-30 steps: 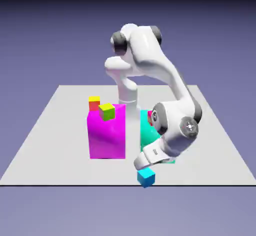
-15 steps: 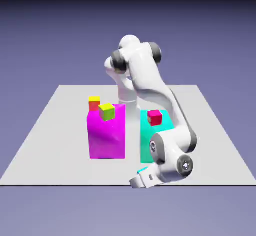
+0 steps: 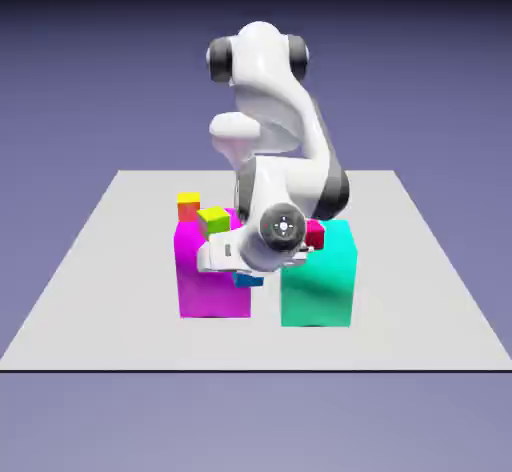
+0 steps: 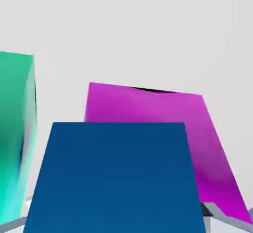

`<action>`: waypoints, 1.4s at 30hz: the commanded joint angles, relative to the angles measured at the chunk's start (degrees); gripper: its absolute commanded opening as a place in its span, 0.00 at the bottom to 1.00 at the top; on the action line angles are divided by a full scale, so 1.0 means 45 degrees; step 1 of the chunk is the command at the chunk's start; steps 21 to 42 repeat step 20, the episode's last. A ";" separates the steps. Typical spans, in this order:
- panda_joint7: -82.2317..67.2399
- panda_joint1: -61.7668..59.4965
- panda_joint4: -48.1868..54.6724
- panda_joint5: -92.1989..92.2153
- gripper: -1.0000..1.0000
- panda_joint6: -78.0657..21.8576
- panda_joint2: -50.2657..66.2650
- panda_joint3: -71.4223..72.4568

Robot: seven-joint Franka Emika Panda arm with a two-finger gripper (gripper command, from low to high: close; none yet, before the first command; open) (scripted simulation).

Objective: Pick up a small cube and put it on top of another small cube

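**While you are lifting the blue cube (image 4: 118,177), the arm (image 3: 300,185) is swinging it inward**

Where the cube was sitting near the table's (image 3: 100,345) front edge a second ago, it is now hanging beneath the hand, showing in front of the magenta block (image 3: 215,295) in the exterior view. Your claw (image 4: 116,222) is gripping it, its tips closing on either side. The pick is seemingly working, so you are moving on to placing. The lime-green cube (image 3: 214,224) and crimson cube (image 3: 315,235) are both waiting as possible bases; you are probably needing more height before crossing above either.
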 commanded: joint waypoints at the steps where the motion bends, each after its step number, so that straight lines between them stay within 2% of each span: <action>1: 0.0072 -0.0104 -0.0282 0.0199 0.00 -0.0170 -0.0462 -0.0217; 8: 0.0620 -0.0833 -0.2253 0.1739 0.00 -0.1367 -0.3691 -0.1742; 10: 0.0652 -0.0876 -0.2370 0.1830 0.00 -0.1439 -0.3883 -0.1832; 17: 0.0755 -0.0853 -0.5246 0.1766 0.00 0.0632 -0.4702 -0.1819; 18: 0.0755 -0.0853 -0.5246 0.1766 1.00 0.0632 -0.4702 -0.1819; 42: 0.0738 -0.0856 -0.4786 0.1776 1.00 0.0300 -0.4571 -0.1821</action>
